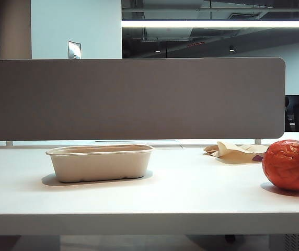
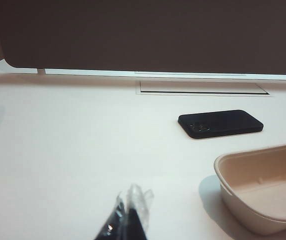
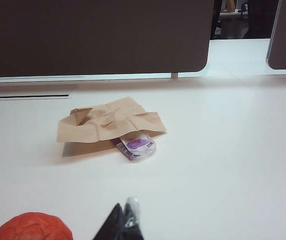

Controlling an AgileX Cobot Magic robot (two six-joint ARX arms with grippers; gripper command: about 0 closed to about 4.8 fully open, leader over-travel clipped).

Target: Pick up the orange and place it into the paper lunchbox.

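Observation:
The orange (image 1: 290,164), reddish and wrinkled, rests on the white table at the right end, and its top shows in the right wrist view (image 3: 30,227). The beige paper lunchbox (image 1: 100,163) stands empty left of centre; the left wrist view catches one end of it (image 2: 233,192). Neither arm appears in the exterior view. My left gripper (image 2: 130,210) hovers over bare table a short way from the lunchbox, fingertips together, holding nothing. My right gripper (image 3: 125,210) is shut and empty, just beside the orange without touching it.
A crumpled tan paper wrapper (image 3: 108,125) with a purple piece (image 3: 139,146) lies behind the orange, also seen in the exterior view (image 1: 236,151). A black phone (image 2: 220,123) lies behind the lunchbox. A grey partition (image 1: 134,99) closes the table's far side.

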